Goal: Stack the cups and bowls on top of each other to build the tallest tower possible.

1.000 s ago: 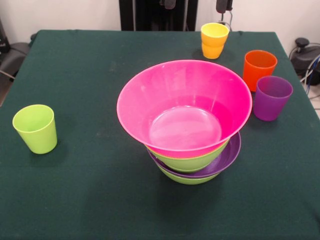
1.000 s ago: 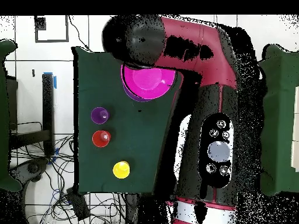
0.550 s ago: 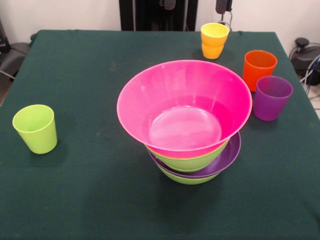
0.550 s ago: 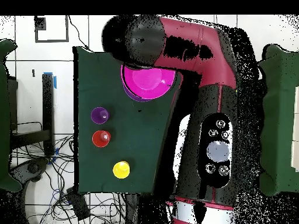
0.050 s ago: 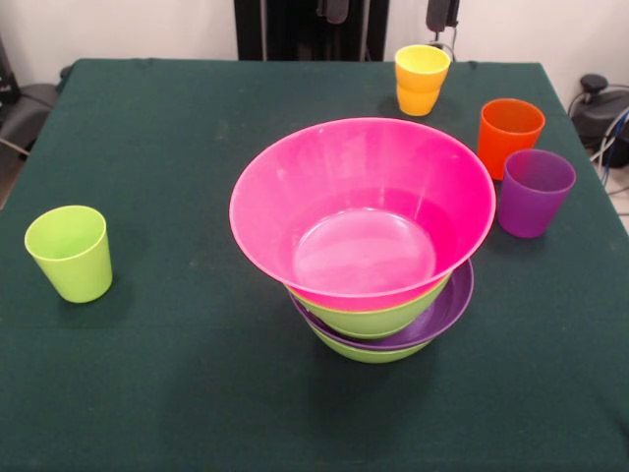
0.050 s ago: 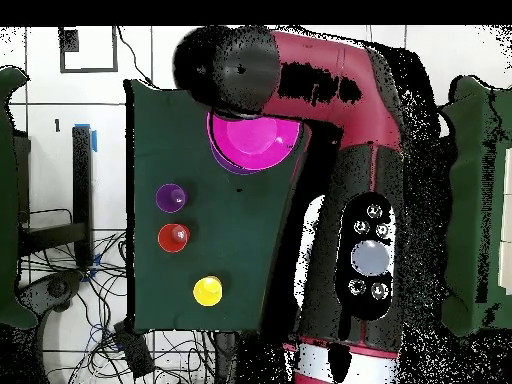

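Nearest on the desk stands the tower, pink bowl uppermost, with the lime green cup well apart. A cup set upside down in that bowl's flat middle would sit steadiest, I'd say. Farther back are the purple cup, orange cup and yellow-orange cup; only dark tips of the gripper show, so I cannot tell how its fingers stand.

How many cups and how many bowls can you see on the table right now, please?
Cups: 4: lime green cup, yellow-orange cup, orange cup, purple cup
Bowls visible in the tower: 4: pink bowl, upper green bowl, purple bowl, bottom green bowl
Total: 8
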`<state>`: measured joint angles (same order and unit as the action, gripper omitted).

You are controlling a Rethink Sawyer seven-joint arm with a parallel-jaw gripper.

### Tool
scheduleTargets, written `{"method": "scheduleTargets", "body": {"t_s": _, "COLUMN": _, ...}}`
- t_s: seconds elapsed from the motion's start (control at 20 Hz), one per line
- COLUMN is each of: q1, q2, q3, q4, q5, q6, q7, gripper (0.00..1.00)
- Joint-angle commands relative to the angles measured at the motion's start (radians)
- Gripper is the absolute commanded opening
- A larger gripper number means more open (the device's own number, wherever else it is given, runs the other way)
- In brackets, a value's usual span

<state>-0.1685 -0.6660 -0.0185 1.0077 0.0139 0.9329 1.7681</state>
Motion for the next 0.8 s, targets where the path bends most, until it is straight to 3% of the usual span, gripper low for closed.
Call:
{"method": "scheduleTargets", "body": {"t_s": 0.05, "q1": 0.021, "q2": 0.082, "q3": 0.024, "q4": -0.01, "q5": -0.015, "q6": 0.048, "q7": 0.147, "gripper": 1.0}}
{"method": "scheduleTargets", "body": {"t_s": 0.8, "q1": 0.022, "q2": 0.095, "q3": 0.003, "q4": -0.033, "q5": -0.008, "q6": 0.057, "q7": 0.131, "gripper": 1.0}}
